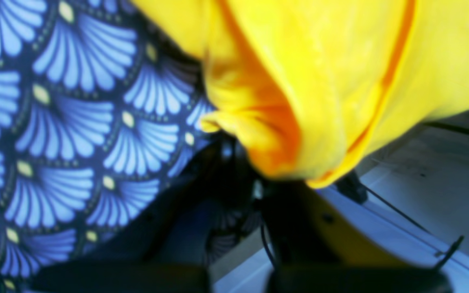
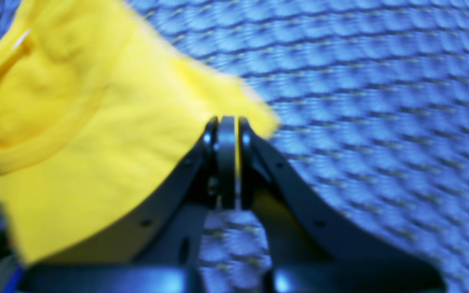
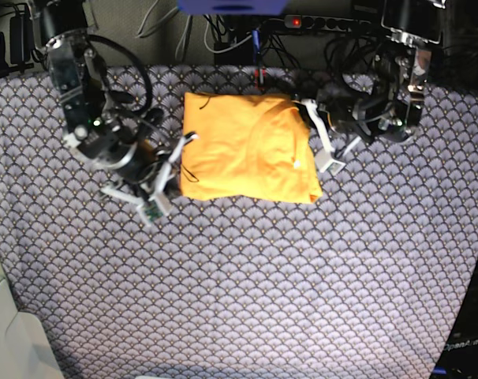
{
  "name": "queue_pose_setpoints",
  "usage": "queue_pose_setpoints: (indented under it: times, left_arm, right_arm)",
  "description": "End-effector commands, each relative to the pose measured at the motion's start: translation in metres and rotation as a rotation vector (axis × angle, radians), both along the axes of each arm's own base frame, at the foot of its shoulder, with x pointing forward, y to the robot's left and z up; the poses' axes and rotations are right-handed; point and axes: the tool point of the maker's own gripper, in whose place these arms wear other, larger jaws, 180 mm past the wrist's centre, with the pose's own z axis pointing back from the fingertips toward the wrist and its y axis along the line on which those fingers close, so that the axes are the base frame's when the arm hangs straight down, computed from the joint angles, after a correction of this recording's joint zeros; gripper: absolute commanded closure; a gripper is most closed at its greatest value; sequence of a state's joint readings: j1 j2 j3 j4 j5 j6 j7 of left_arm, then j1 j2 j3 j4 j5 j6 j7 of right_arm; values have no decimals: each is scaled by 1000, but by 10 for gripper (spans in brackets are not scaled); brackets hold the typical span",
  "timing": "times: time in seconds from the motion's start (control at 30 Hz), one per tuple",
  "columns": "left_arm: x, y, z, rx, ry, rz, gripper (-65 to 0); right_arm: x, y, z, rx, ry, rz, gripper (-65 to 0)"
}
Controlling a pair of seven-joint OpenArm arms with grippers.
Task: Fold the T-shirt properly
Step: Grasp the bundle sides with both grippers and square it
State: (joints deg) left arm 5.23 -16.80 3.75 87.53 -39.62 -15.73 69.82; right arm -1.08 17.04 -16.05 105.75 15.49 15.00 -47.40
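A blue-grey scallop-patterned cloth point(image 3: 239, 276) covers the worktop, with cables point(image 3: 223, 31) bunched along its far edge. The T-shirt point(image 3: 247, 150) is held folded above the cloth near that edge. The right hand point(image 2: 227, 134) is clamped on its corner, and the left hand point(image 3: 311, 118), also closed, pinches its opposite edge.

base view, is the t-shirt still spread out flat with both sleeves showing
No, the T-shirt is held folded into a compact rectangle above the patterned cloth, with no sleeves sticking out.

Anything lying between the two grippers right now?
Only the T-shirt, spanning from the right gripper to the left gripper in the base view.
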Motion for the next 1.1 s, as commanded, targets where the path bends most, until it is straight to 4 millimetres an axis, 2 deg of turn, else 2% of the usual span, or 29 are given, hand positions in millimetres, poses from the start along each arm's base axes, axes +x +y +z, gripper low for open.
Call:
queue_pose_setpoints:
  times: [0.0,0.1,0.2,0.4,0.5,0.67,0.77,0.83,0.93,1.0,1.07]
  left_arm:
    - [-1,11,-10,65,9,9,0]
    - [-1,12,-10,65,12,17,0]
    - [6,12,-6,65,-3,17,0]
    - [14,-1,-2,35,-16,21,0]
    - [19,-2,1,31,-26,23,0]
    - [27,-3,-9,22,4,50,0]
    - [39,-2,-15,16,21,74,0]
    - [49,-6,-14,-1,2,93,0]
    - [69,-8,-8,-19,-34,114,0]
    - [88,-15,1,-43,-65,127,0]
    - [109,-13,9,-63,-81,168,0]
  right_arm:
    - [11,2,17,26,-57,4,0]
    - [22,4,27,27,-106,43,0]
    - [34,4,23,5,-102,90,0]
    - [49,-1,-4,-16,-35,119,0]
    - [48,3,-18,7,-24,131,0]
    - [30,13,-44,4,43,168,0]
    - [7,15,-58,-8,84,199,0]
    - [-8,22,-61,-10,93,235,0]
    - [-29,16,-61,-30,99,262,0]
    - [-40,15,-57,-33,96,276,0]
    - [-53,12,-56,-42,98,292,0]
